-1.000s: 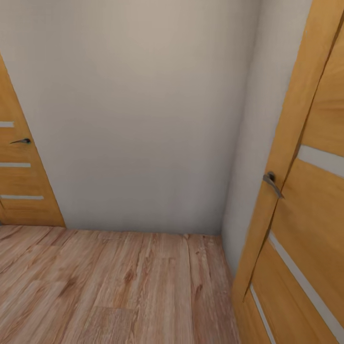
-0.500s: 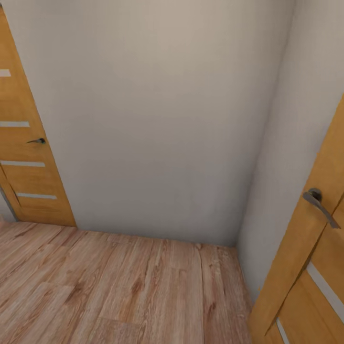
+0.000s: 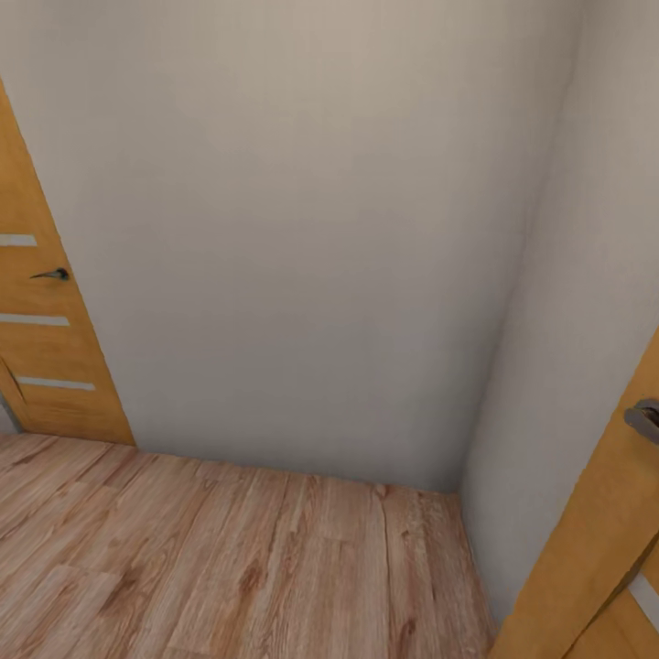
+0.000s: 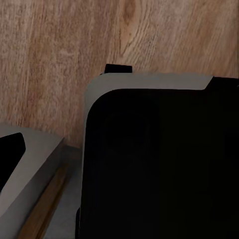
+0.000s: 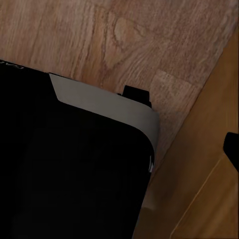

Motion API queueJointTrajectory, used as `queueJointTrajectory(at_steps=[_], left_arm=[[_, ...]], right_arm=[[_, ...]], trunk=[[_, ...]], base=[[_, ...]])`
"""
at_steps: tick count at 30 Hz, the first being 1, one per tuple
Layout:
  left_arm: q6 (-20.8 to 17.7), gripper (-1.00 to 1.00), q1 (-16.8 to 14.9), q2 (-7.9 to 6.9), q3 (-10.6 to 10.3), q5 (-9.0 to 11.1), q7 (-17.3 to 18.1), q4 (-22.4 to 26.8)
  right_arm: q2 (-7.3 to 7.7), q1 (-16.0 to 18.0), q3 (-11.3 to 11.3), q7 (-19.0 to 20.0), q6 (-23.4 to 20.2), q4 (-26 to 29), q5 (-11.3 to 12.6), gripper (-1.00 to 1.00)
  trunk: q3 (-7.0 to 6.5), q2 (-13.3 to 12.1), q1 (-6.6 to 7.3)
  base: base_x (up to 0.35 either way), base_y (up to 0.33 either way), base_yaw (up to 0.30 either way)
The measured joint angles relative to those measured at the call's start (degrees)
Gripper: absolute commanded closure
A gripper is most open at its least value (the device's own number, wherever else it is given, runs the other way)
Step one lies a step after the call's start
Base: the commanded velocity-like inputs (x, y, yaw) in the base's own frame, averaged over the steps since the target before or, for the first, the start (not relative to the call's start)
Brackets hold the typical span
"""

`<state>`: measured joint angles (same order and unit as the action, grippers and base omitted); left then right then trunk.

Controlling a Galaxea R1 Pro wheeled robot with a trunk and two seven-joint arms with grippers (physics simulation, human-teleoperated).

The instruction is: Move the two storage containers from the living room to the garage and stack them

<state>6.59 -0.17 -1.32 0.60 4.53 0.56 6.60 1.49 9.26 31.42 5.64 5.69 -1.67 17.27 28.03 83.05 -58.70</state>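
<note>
The two storage containers are out of view. In the head view I face a bare beige wall that meets a second wall at a corner on the right, above a light wood-plank floor. The left wrist view looks down on a black, grey-edged part of my own body over the plank floor. A similar black, grey-edged panel lies over the planks in the right wrist view.
A wooden door with a dark lever handle stands at the left. Another wooden door with a grey handle stands close at the right; its wood is beside my body in the right wrist view.
The whole head view has shifted: the right door has slid from filling the right side out to the right edge, and more of the wall corner shows. This is camera motion.
</note>
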Motion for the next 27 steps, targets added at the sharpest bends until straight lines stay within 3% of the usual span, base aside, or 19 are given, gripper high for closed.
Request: queueJointTrajectory(at_steps=[19, 27], left_arm=[[0.01, -1.0, 0.0, 0.0, 0.0, -0.05, 0.0, 0.0], [-0.12, -1.0, 0.0, -0.17, 0.0, 0.0, 0.0, 0.0]], right_arm=[[0.02, -0.01, 0.0, 0.0, 0.04, 0.0, -0.12, -1.0], [-0.02, -0.01, 0.0, 0.0, 0.04, 0.0, -0.12, -1.0]], trunk=[[0.0, 0.0, -0.03], [0.0, 0.0, 0.0]], base=[[0.022, -0.001, 0.277], [0.271, 0.0, 0.278]])
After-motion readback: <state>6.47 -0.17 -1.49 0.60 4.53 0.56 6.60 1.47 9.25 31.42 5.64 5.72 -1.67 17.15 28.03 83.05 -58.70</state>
